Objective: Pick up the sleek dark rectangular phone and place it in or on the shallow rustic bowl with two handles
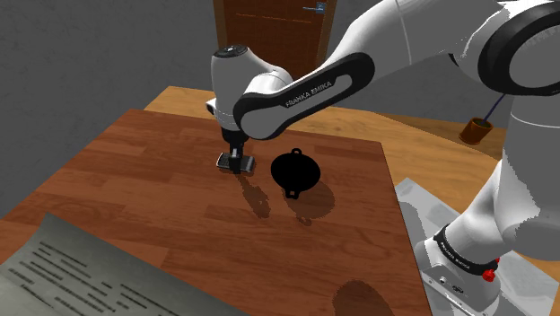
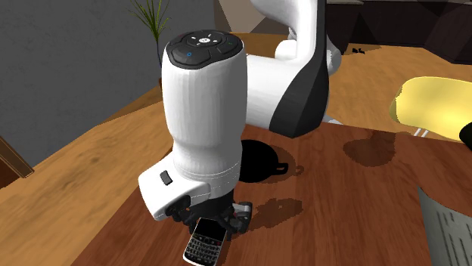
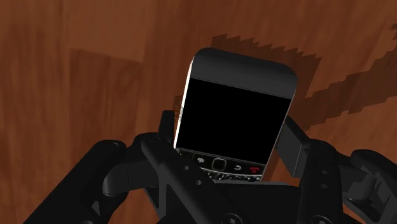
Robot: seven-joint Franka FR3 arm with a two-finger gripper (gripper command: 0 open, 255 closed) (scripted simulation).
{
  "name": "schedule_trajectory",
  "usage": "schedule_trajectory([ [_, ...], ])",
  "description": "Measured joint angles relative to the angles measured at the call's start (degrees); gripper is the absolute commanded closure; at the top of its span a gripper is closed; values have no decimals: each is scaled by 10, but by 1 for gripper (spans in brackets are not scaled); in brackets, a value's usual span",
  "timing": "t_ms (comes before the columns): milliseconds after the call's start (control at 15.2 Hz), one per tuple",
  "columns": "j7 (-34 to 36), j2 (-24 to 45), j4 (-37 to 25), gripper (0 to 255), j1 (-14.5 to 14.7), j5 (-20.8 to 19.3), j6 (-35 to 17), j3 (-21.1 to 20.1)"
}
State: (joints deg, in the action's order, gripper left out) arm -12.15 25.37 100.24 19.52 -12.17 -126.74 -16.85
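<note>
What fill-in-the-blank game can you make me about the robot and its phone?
1. The gripper is ____ around the keypad phone.
2. The two-handled bowl beside the gripper is coloured ____.
3. The bowl stands on a brown ____ table.
Missing words: open; black; wooden.

Soft overhead light, moderately bright; dark stair-stepped shadows on wooden table (image 1: 135, 193) just beside gripper (image 1: 235, 163); grey wall (image 1: 90, 54) beyond it dim
</note>
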Motion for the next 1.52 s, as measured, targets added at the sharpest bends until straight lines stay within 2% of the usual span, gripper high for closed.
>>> schedule_trajectory([
  [660,-1,-1,-1,255,-1,1,3,0],
  [1518,-16,-40,-41,255,-5,19,81,-8],
])
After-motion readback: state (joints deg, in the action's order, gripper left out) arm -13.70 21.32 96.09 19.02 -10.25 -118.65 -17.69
